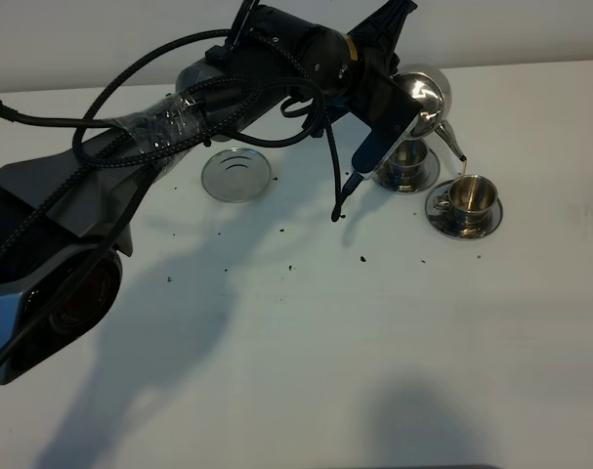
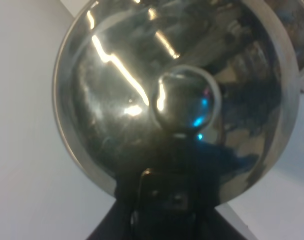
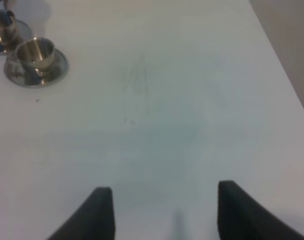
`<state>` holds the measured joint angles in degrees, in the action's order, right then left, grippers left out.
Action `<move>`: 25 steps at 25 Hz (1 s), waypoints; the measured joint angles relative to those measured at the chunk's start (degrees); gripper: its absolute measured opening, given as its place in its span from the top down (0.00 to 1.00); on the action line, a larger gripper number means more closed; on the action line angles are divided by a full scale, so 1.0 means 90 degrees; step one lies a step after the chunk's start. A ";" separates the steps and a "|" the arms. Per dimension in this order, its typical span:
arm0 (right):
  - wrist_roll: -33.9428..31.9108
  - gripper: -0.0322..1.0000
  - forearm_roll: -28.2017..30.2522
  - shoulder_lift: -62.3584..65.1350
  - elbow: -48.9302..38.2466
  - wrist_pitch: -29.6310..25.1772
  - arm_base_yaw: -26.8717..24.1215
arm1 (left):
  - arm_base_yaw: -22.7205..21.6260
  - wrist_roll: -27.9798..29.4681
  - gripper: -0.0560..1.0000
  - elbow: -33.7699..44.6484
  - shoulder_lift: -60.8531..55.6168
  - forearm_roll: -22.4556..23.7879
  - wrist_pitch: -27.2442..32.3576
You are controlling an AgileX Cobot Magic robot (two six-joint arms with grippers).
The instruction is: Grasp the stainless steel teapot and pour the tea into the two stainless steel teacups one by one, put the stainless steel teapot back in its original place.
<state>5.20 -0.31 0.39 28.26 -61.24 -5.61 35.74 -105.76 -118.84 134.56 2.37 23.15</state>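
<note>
Small dark specks (image 1: 360, 259) are lying scattered across the white table (image 1: 394, 342), most of them sitting near its middle.

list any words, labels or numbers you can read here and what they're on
No readable text in any view.
Yellow patch on the left arm: perhaps a label, too blurred to read.
The teapot, both teacups and the coaster show no markings.

White table (image 1: 394, 352): coaster (image 1: 236, 176), near saucer (image 1: 487, 224), far saucer (image 1: 403, 183), dark specks (image 1: 362, 258).
</note>
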 joint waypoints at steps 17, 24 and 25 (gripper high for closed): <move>0.0000 0.53 0.0000 0.0000 0.0000 0.0000 0.0000 | 0.0000 -0.0429 0.72 0.0000 0.0110 -0.0006 -0.0413; 0.0000 0.53 0.0000 0.0000 0.0000 0.0000 0.0000 | 0.0000 -0.0575 0.72 0.0000 0.0110 -0.0014 -0.0469; 0.0000 0.53 0.0000 0.0000 0.0000 0.0000 0.0000 | 0.0000 -0.0574 0.72 0.0000 0.0110 -0.0007 -0.0469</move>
<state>5.20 -0.31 0.39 28.26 -61.24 -5.61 35.74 -110.92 -118.84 135.55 2.31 18.93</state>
